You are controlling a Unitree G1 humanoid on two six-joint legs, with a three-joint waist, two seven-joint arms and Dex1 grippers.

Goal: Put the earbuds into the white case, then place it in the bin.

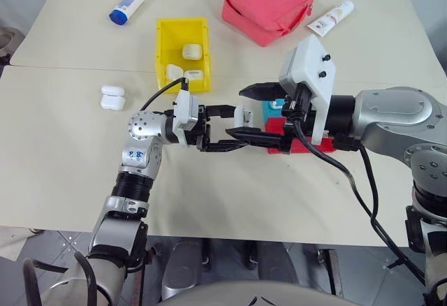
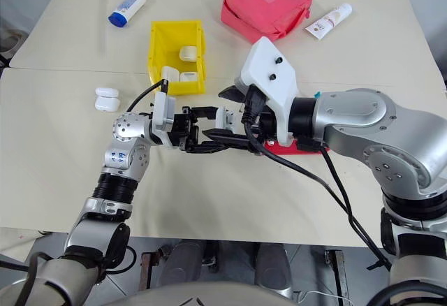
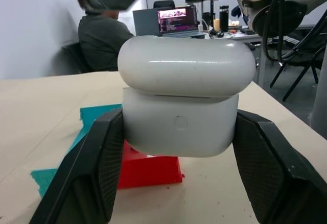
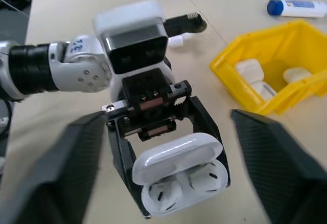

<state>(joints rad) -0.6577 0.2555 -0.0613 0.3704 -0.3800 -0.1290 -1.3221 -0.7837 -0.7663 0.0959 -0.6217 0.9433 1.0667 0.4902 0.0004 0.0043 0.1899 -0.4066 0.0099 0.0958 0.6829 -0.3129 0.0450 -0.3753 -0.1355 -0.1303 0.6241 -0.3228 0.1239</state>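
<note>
Head views: the left gripper points right over the table's middle and is clamped on the case, held clear of the surface. The right gripper faces it from the right, its fingers spread wide — one on the far side of the case, one on the near side — gripping nothing. The bin lies far and slightly left of the held case, with three more cases inside; of the two arms, the left is nearer to it, and the stretch of table between is bare. A spare case lies left of the bin, a red tray under the right arm, a pink pouch far right. Left wrist view: both left fingers press the sides of the case body; its lid stands wide open. Right wrist view: the lid is raised and the earbuds sit in their wells, so the loading step looks done. The long axis of the case runs across the left jaws. The lid probably needs pressing shut before the carry; the bin's near wall is the edge to clear.
</note>
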